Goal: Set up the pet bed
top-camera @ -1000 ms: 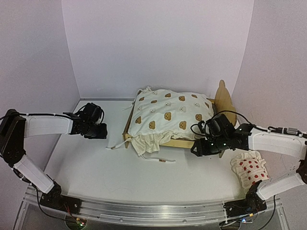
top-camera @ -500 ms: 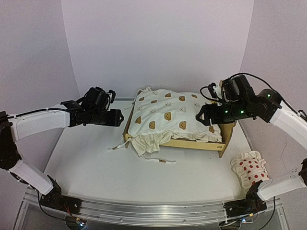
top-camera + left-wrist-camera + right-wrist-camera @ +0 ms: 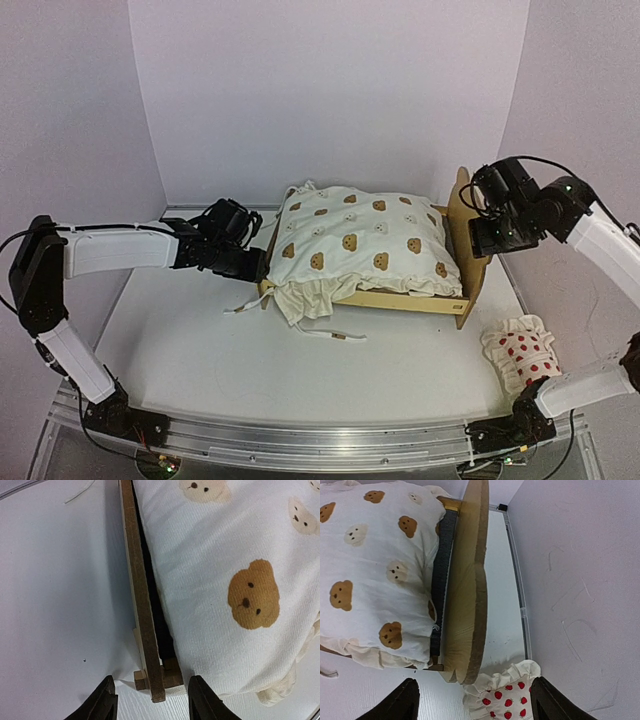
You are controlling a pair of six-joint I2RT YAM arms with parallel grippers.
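The pet bed stands mid-table, its plywood headboard at the right end. The cream bear-print cushion lies on it and hangs over the front left corner. My left gripper is open at the bed's left end. In the left wrist view its fingers stand either side of the foot rail's corner, beside the cushion. My right gripper is open above the headboard. In the right wrist view it hovers over the headboard, holding nothing.
The small white red-dotted pillow lies on the table at the front right, close to the headboard's foot in the right wrist view. The cushion's ties trail on the table in front of the bed. Walls close in on the left, back and right.
My left gripper moved right, up to the bed's left rail. My right gripper rose from the bed's front, passed over the cushion and now sits above the headboard.
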